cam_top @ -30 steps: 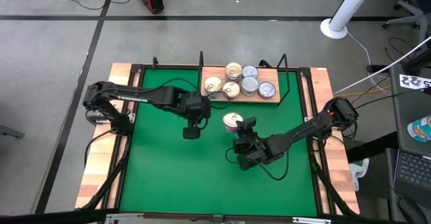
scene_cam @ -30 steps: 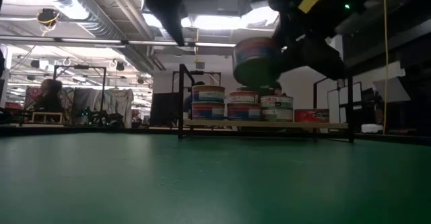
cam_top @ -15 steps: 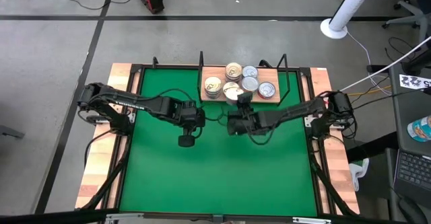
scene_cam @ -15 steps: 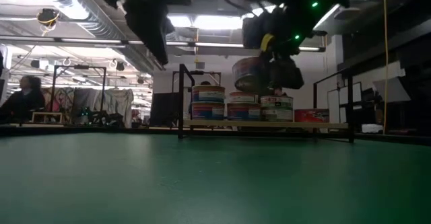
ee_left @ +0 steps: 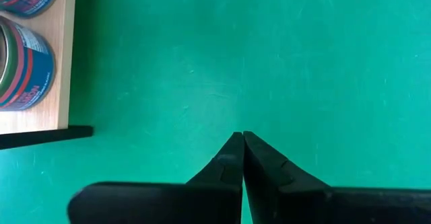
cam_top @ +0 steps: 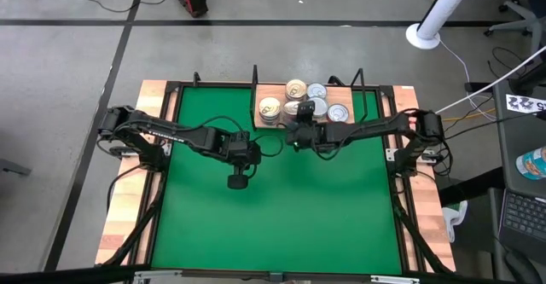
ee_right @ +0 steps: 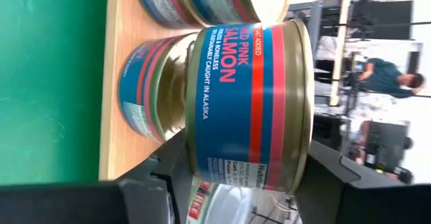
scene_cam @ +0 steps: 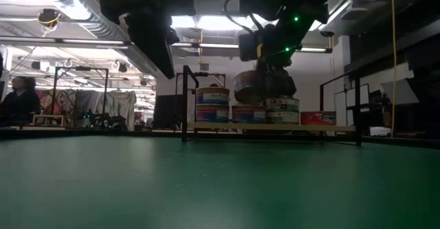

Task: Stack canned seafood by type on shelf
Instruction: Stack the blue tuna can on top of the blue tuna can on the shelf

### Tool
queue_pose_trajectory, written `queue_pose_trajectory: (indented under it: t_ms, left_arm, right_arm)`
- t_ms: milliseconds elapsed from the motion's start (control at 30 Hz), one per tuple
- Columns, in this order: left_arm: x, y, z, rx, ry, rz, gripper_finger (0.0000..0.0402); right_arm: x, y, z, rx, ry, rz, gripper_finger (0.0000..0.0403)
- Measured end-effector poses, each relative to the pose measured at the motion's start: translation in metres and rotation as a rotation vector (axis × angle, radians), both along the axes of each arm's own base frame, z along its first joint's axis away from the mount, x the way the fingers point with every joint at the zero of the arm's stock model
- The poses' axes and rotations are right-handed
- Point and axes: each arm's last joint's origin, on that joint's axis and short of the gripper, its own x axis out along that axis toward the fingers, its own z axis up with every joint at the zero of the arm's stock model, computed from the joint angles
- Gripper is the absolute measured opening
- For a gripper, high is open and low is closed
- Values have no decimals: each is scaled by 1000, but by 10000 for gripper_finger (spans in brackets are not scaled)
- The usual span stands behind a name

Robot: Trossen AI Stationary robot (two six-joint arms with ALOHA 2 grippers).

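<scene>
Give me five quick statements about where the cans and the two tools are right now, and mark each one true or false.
1. The right tool holds a salmon can. True.
2. The left tool stands wide open. False: its fingers are pressed together, holding nothing.
3. The held can is over the shelf, above the cans already there. True.
4. The left tool hovers over the shelf. False: it is over the bare green table, away from the shelf.
5. Cans lie scattered across the green table. False: apart from the held one, they all stand on the shelf.
</scene>
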Motion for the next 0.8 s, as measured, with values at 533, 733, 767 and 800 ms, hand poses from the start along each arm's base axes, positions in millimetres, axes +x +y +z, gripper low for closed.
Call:
queue_pose_trajectory:
  t_ms: [533,733,767,800]
  left_arm:
    - [4,-6,2,1,-47,-33,2]
    - [3,-9,2,4,-46,-50,4]
    - [3,-10,2,5,-45,-55,4]
    - [3,-10,2,6,-45,-58,3]
  right_arm:
    - [-2,-26,-1,93,-16,-15,189]
    - [-2,-28,-1,114,-29,-6,189]
    - [-1,-28,-1,116,-33,-4,189]
    - [-1,-28,0,118,-36,-3,189]
